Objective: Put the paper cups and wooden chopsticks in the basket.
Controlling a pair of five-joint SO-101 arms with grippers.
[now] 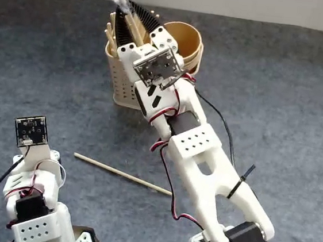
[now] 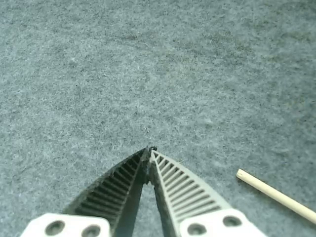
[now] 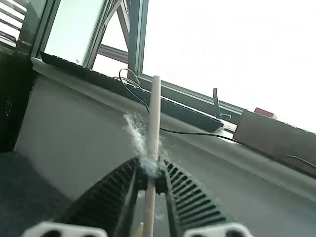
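Note:
A cream perforated basket (image 1: pixel 122 85) stands at the back of the grey mat, with several wooden chopsticks (image 1: pixel 109 34) upright inside and a tan paper cup (image 1: pixel 187 40) leaning at its far side. My right gripper (image 1: pixel 130 11) (image 3: pixel 150 170) is above the basket, shut on a wooden chopstick (image 3: pixel 153 123) that points upward with a tuft of fluff on it. One more wooden chopstick (image 1: pixel 122 174) (image 2: pixel 276 195) lies flat on the mat between the arms. My left gripper (image 2: pixel 149 150) hovers shut over bare mat near that chopstick's end.
Grey carpet-like mat (image 1: pixel 279 99) covers the table, with free room to the right and left of the basket. In the right wrist view a window (image 3: pixel 148 34) and cables on a ledge (image 3: pixel 187 131) show behind.

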